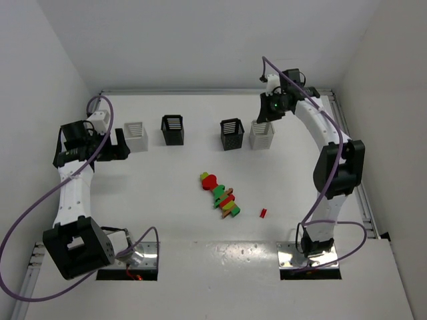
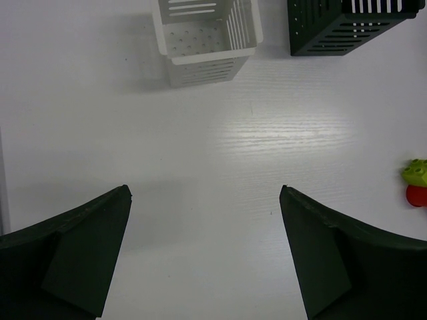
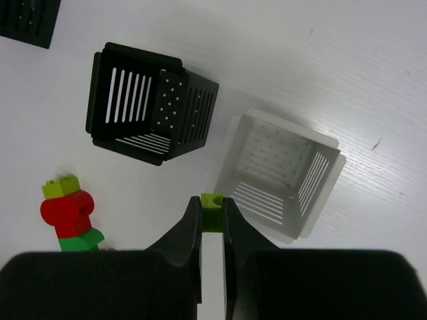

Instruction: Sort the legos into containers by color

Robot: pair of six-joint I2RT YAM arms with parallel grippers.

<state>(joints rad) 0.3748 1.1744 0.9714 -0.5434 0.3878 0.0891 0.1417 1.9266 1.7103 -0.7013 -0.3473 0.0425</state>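
Right pincer [image 3: 212, 215], wrist view: jaws clenched on a yellow-green lego [image 3: 212, 202], pinched between the fingertips. A white bin [image 3: 320, 180] stands just ahead and to the right of the tips. A black bin [image 3: 127, 93] stands ahead and to the left. The clustered legos [image 3: 67, 213] lie left of the fingers.

Left pincer [image 2: 205, 193], wrist view: jaws released and spread wide, grasping nothing. Ahead stands a second white bin [image 2: 203, 40], with a second black bin [image 2: 333, 33] ahead to the right. The cluster's nearest bricks lie far right of the tips.
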